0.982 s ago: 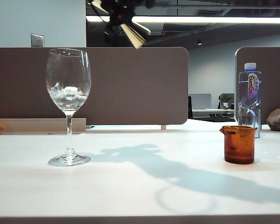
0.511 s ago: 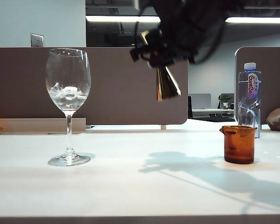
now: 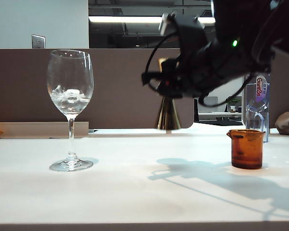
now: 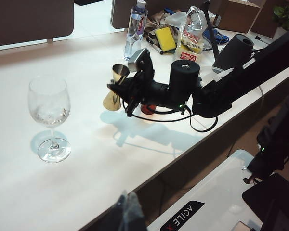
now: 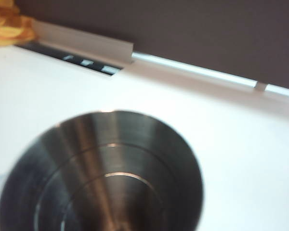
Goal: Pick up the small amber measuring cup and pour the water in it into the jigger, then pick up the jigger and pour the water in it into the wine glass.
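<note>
Right gripper (image 4: 121, 87) pinches the jigger (image 3: 167, 113) at its waist and holds it upright above the table (image 3: 135, 192) — wide cone down, apparently clear of the surface, though contact can't be ruled out. The right wrist view looks straight into the jigger's open cup. The wine glass (image 3: 70, 108), ice inside, stands well off to the side of that gripper, toward the left arm's half. The small amber measuring cup (image 3: 246, 148) sits on the opposite side, under the right arm, near the water bottle (image 3: 256, 101).

Left gripper — only a blurred tip (image 4: 126, 211) at the frame edge, far from everything, pressed together on nothing.

Risks: the metal waist is slick, so a fast wrist turn could let the jigger slip; setting it down tilted tips it; the arm sweeping back could clip the measuring cup.
</note>
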Robot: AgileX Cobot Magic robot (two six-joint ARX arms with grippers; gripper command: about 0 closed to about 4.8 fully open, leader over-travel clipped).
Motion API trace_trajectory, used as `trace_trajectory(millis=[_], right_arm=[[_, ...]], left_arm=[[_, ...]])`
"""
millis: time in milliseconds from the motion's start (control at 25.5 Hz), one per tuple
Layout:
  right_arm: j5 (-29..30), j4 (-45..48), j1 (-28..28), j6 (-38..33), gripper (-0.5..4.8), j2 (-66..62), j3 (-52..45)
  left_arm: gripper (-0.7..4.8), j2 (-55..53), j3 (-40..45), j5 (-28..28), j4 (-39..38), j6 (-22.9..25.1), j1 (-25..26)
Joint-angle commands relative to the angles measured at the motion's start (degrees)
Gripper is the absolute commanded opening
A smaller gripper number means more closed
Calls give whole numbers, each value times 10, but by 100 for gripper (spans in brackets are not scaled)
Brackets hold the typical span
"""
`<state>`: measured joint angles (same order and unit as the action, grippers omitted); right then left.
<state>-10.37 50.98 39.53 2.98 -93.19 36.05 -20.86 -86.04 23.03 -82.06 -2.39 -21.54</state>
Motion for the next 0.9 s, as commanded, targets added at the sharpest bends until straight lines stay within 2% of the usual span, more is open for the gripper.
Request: trace_trajectory(millis=[39, 786, 825, 904], right_arm=[[31, 53, 1, -7, -4, -35, 2], [46, 78, 1, -17, 1, -115, 2], [50, 80, 1, -17, 12, -117, 2], [50, 79, 1, -17, 68, -121, 2]], left_arm=[[-2, 0, -2, 2, -2, 1, 1], [-2, 0, -2, 2, -2, 1, 1], [-2, 0, -2, 2, -2, 1, 1], [-2, 0, -2, 2, -2, 1, 1]])
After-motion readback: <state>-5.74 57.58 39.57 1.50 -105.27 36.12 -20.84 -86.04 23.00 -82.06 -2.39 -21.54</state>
